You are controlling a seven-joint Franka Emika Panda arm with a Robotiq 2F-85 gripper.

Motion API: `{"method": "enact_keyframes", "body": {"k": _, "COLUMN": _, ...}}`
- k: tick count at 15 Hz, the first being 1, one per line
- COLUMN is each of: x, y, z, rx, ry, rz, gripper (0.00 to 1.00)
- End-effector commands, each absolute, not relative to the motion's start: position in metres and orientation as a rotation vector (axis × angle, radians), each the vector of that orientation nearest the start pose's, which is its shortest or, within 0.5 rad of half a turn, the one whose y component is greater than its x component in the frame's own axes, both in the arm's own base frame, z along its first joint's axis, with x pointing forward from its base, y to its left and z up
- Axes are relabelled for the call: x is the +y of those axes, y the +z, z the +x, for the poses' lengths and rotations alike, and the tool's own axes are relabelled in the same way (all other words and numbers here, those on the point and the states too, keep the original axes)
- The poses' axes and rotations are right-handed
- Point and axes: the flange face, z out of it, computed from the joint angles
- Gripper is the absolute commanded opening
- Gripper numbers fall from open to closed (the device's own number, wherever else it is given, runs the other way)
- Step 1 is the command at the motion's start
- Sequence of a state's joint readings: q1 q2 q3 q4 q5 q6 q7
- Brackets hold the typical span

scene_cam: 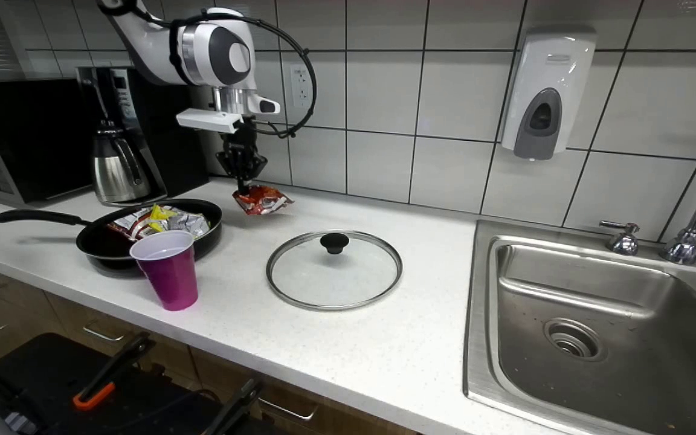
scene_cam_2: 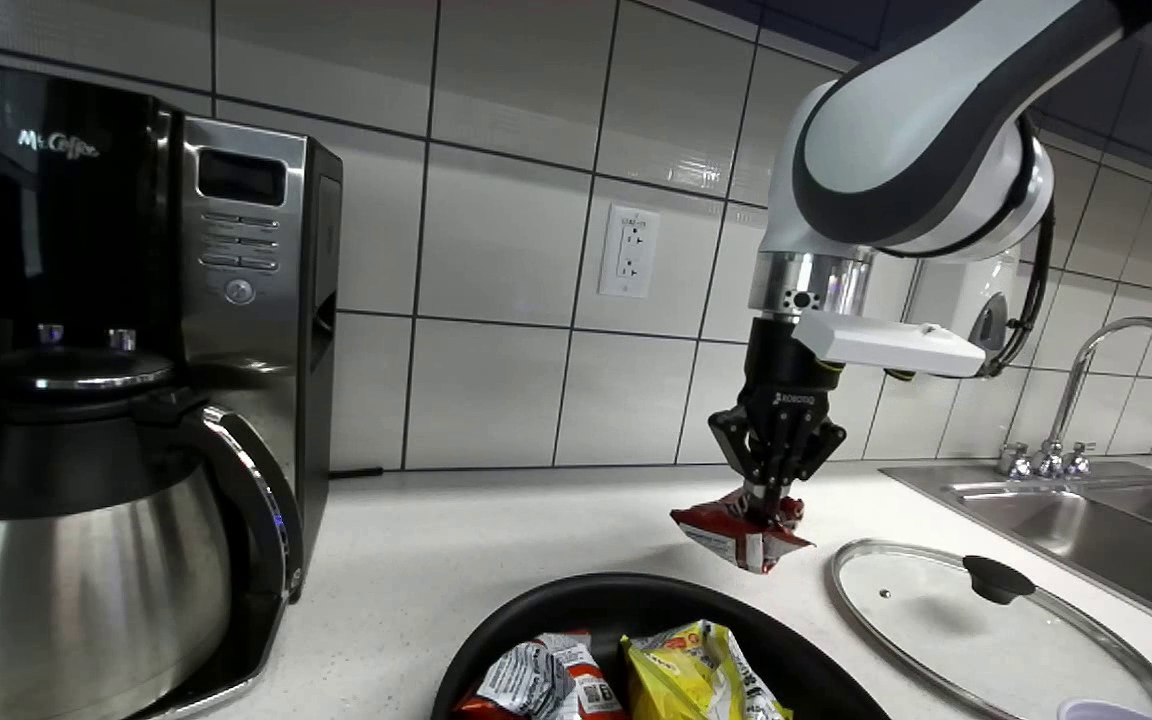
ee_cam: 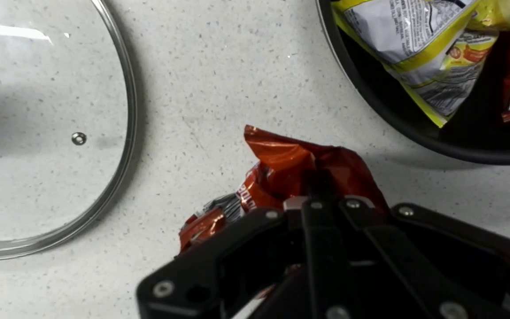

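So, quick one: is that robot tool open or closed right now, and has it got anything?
Tool: closed, holding a crumpled red packet.

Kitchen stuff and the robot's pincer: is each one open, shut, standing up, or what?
Pincer: shut on the red packet
Red packet: crumpled, gripped
Pan: uncovered, packets inside
Glass lid: off the pan, lying knob up
Purple cup: upright, top open
Coffee pot: sitting in its coffee maker
Tap: no water running
Drawers: shut
Wall outlet: nothing plugged in
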State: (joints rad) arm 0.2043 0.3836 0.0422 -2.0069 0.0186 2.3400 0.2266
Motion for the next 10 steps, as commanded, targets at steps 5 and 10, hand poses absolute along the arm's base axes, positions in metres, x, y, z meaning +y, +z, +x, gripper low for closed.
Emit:
{"method": "enact_keyframes", "body": {"k": 5, "x": 0.184, "y": 0.303, "z": 0.559, "rx": -0.073, "ry": -0.008, "rz": -3.156, "gripper": 0.0}}
{"method": "enact_keyframes", "body": {"k": 10, "x": 0.217, "y": 0.318, "z": 0.543, "rx": -0.16, "ry": -0.037, "rz": -3.166, "gripper": 0.0}}
